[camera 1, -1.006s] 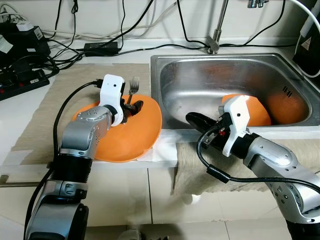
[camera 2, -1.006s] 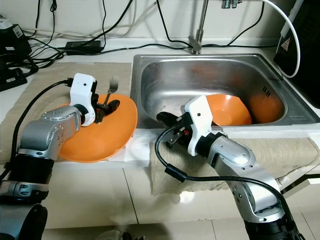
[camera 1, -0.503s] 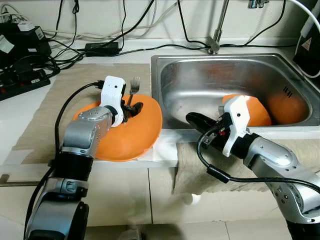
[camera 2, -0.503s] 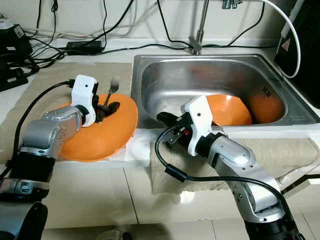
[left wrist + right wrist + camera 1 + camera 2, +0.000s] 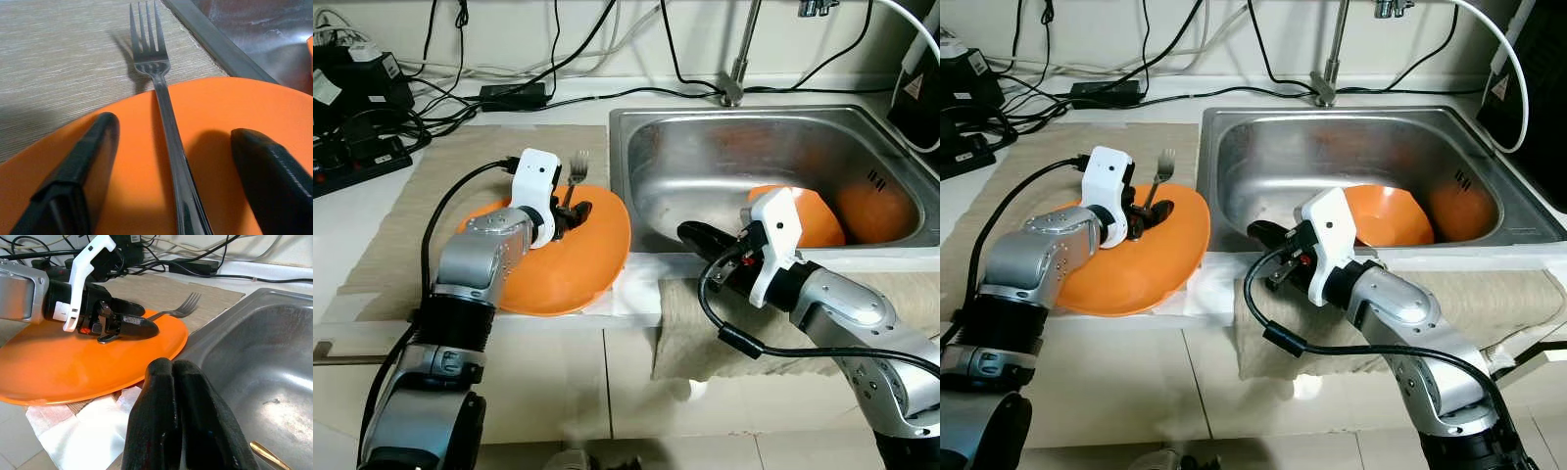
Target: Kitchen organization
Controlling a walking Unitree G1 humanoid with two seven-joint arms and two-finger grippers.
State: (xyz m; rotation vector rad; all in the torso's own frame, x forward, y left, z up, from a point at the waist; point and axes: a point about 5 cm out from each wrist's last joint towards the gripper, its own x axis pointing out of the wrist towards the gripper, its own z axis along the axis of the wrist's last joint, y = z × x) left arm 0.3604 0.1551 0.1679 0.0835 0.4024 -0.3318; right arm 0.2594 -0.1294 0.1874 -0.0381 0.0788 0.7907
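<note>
A: Where's the fork [image 5: 161,93]?

B: Lying on the orange plate [image 5: 578,264], prongs poking out over the rim above the mat [image 5: 460,166], on the table left of the sink [image 5: 705,166].

A: Does the left gripper [image 5: 570,210] have it?

B: No, its fingers [image 5: 85,161] are spread wide, one each side of the handle, not touching it.

A: So how should it take it?

B: I'd say keep the handle centred, go low so the tips slide along the plate, and squeeze gently so the fork doesn't skid away.

A: And the right gripper [image 5: 1268,233]?

B: Clenched on nothing, resting at the sink's front edge above the cloth [image 5: 1489,294]; an orange bowl [image 5: 1391,217] sits in the sink behind it
</note>
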